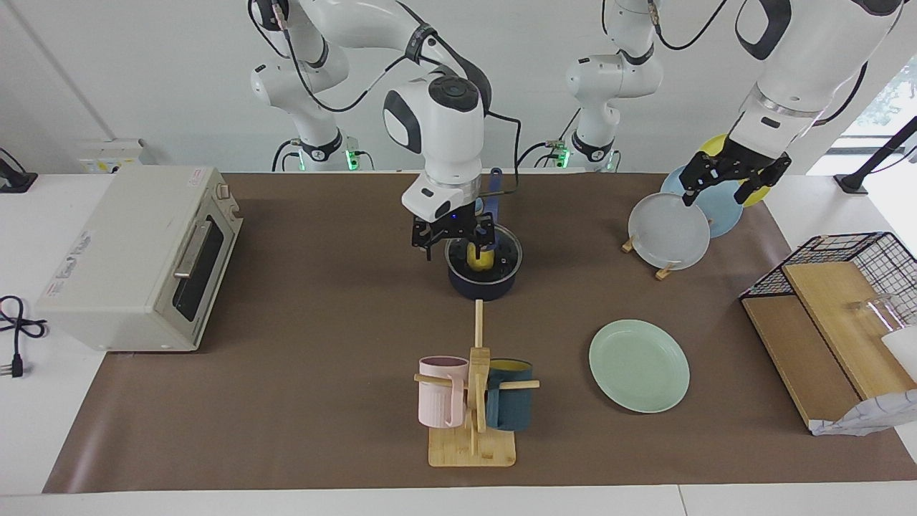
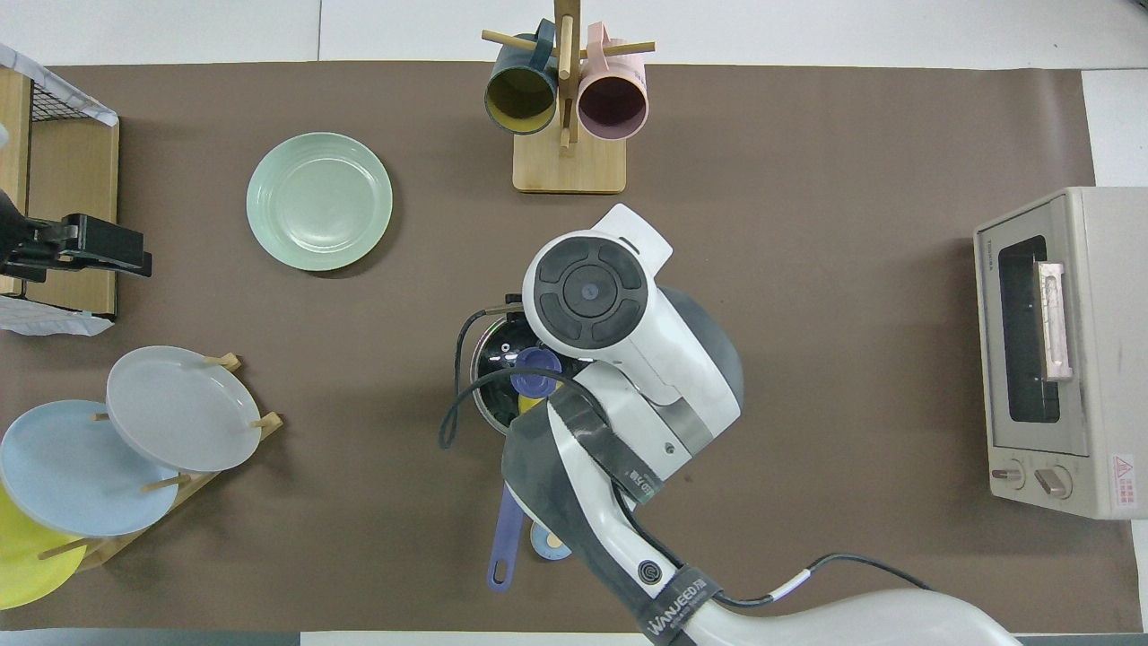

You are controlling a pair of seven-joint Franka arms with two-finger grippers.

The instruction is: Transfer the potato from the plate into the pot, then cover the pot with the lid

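The dark navy pot stands mid-table, its long blue handle pointing toward the robots. The clear glass lid lies on it, blue knob in the centre. Through the glass shows the yellow potato, inside the pot. My right gripper hangs open well above the pot's rim, on the side toward the right arm's end, touching nothing. The mint-green plate lies bare, farther from the robots toward the left arm's end. My left gripper waits open in the air at the left arm's end.
A toaster oven sits at the right arm's end. A wooden mug tree with a pink and a teal mug stands farther out than the pot. The plate rack and a wire basket with boards fill the left arm's end.
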